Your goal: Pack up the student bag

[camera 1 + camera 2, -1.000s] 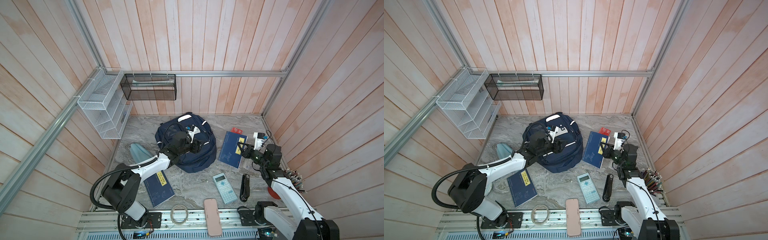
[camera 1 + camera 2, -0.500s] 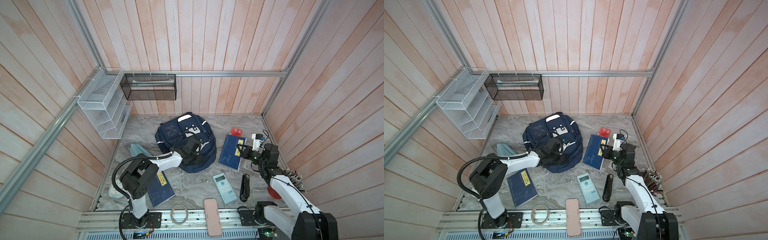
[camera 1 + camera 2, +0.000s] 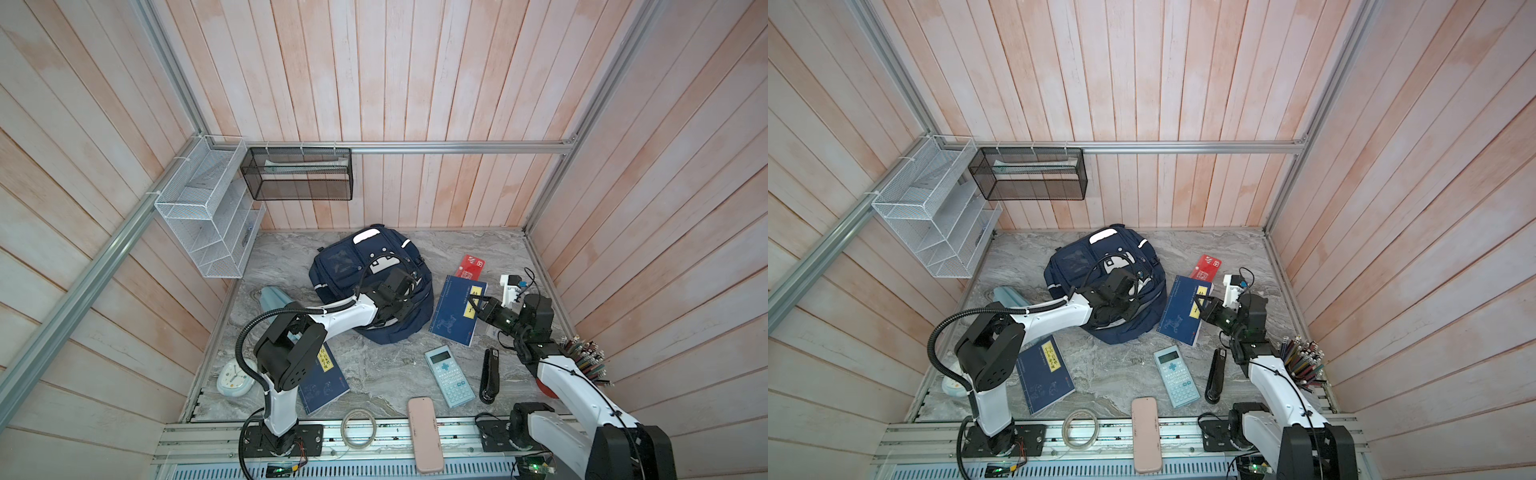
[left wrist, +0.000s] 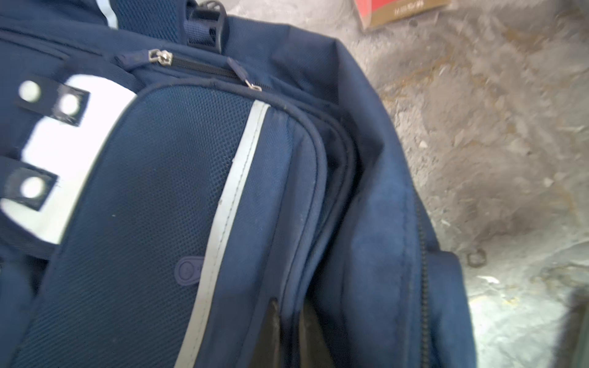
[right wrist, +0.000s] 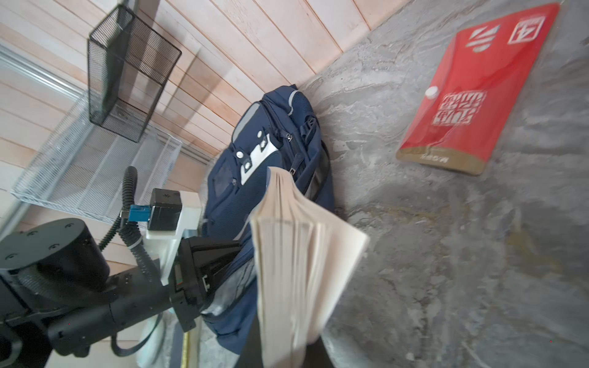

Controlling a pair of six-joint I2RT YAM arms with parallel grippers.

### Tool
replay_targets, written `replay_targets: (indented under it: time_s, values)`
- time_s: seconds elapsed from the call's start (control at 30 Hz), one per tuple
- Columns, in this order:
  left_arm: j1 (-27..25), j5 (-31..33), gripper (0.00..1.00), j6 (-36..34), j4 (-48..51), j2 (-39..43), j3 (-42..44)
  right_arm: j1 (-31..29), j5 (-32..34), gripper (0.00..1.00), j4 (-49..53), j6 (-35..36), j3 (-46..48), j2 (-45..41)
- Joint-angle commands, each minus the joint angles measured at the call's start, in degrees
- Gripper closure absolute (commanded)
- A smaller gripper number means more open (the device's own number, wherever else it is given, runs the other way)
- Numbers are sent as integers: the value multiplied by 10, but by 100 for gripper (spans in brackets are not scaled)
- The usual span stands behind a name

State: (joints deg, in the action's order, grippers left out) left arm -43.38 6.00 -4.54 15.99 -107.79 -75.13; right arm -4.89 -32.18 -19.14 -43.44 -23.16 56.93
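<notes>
In both top views the student bag (image 3: 336,270) lies beneath our left gripper (image 3: 401,311), with our right gripper (image 3: 478,305) just beside it. Left wrist: our fingers (image 4: 271,337) pinch the bag's seam tightly. Right wrist: beside the bag, we clamp the blue book (image 5: 293,255).

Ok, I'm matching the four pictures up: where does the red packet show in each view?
In both top views: the red packet lies right of the student bag, beyond the blue book.
Left wrist view: only a tan-edged strip, cut by the frame, past the bag's corner.
Right wrist view: whole, beyond the book's fanned pages.
Shared landmark: the student bag.
</notes>
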Motion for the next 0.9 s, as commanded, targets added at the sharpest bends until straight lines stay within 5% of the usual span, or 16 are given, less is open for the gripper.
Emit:
replay_targets:
  time_s: [0.0,0.13,0.43,0.87]
  values:
    - [9,-3,100,7,23,47,-54,-57,30,100,-96,-122,3,-8]
    - [13,-5,100,15,45,58,-89,-130,117,100,-129,-163,-7,15]
    - [54,-69,100,68,58,97,-142,-163,208,100,-356,-278,57,164]
    - [61,-95,100,74,50,114,-144,-270,335,100,-460,-312,-284,581]
